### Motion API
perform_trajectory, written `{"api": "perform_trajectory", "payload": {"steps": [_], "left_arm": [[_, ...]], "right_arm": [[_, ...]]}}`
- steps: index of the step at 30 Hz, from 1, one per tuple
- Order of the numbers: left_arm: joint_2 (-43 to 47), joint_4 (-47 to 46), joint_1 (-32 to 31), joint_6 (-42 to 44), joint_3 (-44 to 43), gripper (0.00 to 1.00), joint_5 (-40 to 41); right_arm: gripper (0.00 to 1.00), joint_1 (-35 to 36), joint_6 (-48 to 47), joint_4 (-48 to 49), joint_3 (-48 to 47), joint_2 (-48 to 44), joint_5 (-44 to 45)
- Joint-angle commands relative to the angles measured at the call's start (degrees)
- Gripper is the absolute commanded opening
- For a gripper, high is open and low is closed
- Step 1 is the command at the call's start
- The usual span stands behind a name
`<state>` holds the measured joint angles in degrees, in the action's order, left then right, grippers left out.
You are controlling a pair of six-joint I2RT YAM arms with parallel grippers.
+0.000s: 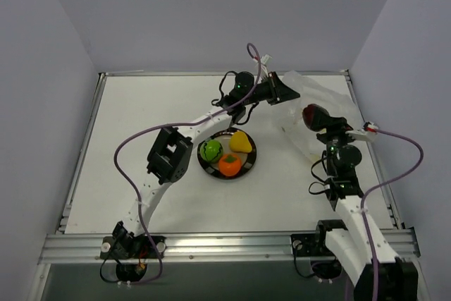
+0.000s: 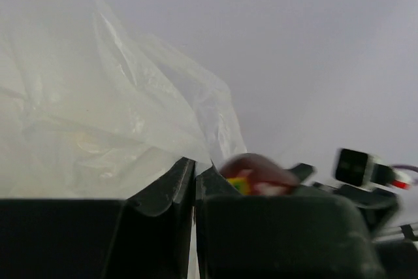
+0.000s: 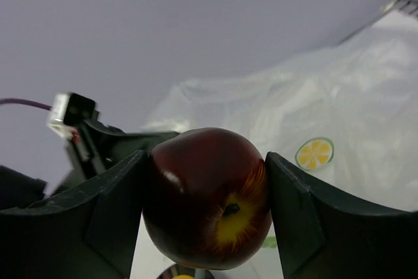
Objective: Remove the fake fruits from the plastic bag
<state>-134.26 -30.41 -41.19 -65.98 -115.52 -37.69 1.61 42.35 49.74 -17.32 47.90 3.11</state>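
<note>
now | plate (image 1: 251,163): three fake fruits (image 1: 228,165) | right claw (image 3: 204,161): apple (image 3: 209,207) | left claw (image 2: 194,166): bag (image 2: 98,109)

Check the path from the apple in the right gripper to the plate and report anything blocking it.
The plastic bag may block it. The top view shows the bag and some bare table between the apple in the right gripper and the plate. The left gripper, at the plastic bag, sits farther back. Three fruits already crowd the plate.

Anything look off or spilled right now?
Nothing stands out. Three fruits sit on the plate, the right gripper holds a dark red apple clear of the crumpled bag, and the left gripper seems pinched on the bag's edge.
</note>
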Motion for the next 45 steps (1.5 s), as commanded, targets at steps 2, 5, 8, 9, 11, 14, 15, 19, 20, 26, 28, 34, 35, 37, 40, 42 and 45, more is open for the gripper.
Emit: {"api": "perform_trajectory", "payload": {"steps": [2,5,8,9,11,14,15,19,20,26,28,34,35,37,40,42,45], "left_arm": [[-3.5,10.1,-1.1,4.1,-10.7,0.02,-0.9],[-5.2,16.5,-1.8,8.0,-15.6,0.18,0.0],[-4.4,20.5,-1.4,12.2,-16.9,0.57,1.0],[-3.8,22.1,-1.3,13.0,-16.9,0.67,1.4],[-2.9,23.3,-0.7,13.9,-16.9,0.94,1.1],[1.0,23.6,0.3,15.3,-15.7,0.94,-0.3],[2.2,25.0,0.7,16.1,-14.4,0.94,-0.1],[8.5,30.3,2.0,20.5,-12.8,0.94,-0.9],[11.3,32.8,2.6,22.5,-12.7,0.94,-2.2],[31.0,45.0,3.7,35.9,-1.5,0.94,10.4],[37.7,46.4,3.8,38.3,8.8,0.94,17.8],[65.4,45.6,4.2,40.7,34.4,0.94,38.1],[71.4,46.3,4.2,40.9,40.2,0.94,40.0],[76.9,49.0,4.2,41.2,45.3,0.94,44.3],[87.5,54.0,4.2,41.5,53.8,0.94,48.7],[94.2,57.9,4.2,41.5,58.7,0.94,50.0],[101.2,61.5,4.2,41.3,62.5,0.94,50.3]], "right_arm": [[0.25,0.5,-6.0,-15.3,-5.5,-10.7,6.4],[0.25,1.1,-6.6,-19.1,-7.8,-13.9,3.8],[0.25,2.8,-6.9,-22.3,-8.6,-15.8,-1.3],[0.25,3.5,-6.8,-23.8,-8.6,-15.8,-4.1],[0.25,6.0,-6.7,-23.8,-8.0,-15.6,-5.7],[0.26,13.3,-7.8,-22.8,-7.3,-14.1,-3.4],[0.26,17.3,-9.4,-22.1,-7.7,-13.2,-2.9],[0.27,28.6,-12.5,-19.4,-9.7,-6.8,2.2],[0.28,31.2,-13.2,-18.3,-10.1,-5.7,5.3],[0.28,45.4,-18.2,-15.6,-16.6,9.3,14.2],[0.28,46.6,-19.6,-14.4,-18.3,15.8,15.3],[0.28,47.2,-23.4,-14.0,-27.8,30.6,19.8],[0.28,47.3,-24.5,-14.1,-30.4,32.2,20.3],[0.28,46.8,-24.9,-12.6,-31.8,36.9,20.7],[0.27,45.9,-24.6,-12.6,-35.3,42.5,21.8],[0.27,46.0,-24.7,-11.3,-36.3,44.6,22.1],[0.28,45.9,-24.4,-10.3,-38.0,48.0,24.0]]}}
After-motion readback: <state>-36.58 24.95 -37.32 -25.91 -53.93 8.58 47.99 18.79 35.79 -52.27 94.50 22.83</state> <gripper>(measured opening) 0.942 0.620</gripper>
